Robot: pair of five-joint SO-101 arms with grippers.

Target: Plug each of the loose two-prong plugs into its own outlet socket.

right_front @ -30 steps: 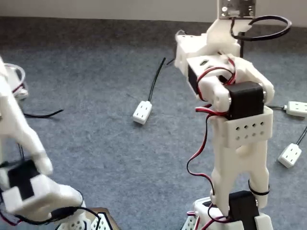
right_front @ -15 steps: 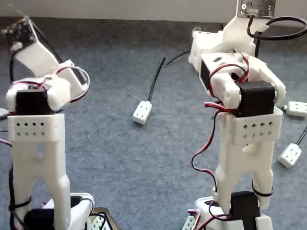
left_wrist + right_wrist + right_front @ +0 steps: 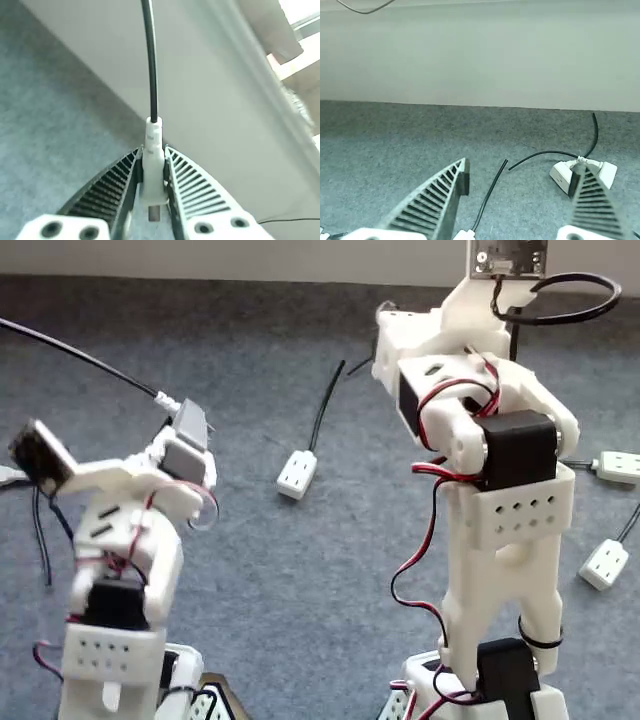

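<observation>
- A white two-prong plug is pinched between the ribbed fingers of the left gripper and held in the air above the grey carpet; its black cord runs straight out past the fingertips, and in the high view it trails off toward the upper left edge.
- A white outlet socket lies flat on the carpet between the two arms, near the left gripper but apart from it; its black lead stretches away toward the pale wall.
- The right gripper hangs over the carpet with its fingers spread wide, holding nothing; a small white cord-end block lies beyond one fingertip, partly hidden by it, and a thin black wire curls away from it.
- A second outlet socket and a third outlet socket lie on the carpet at the right edge of the high view, beside the right arm.
</observation>
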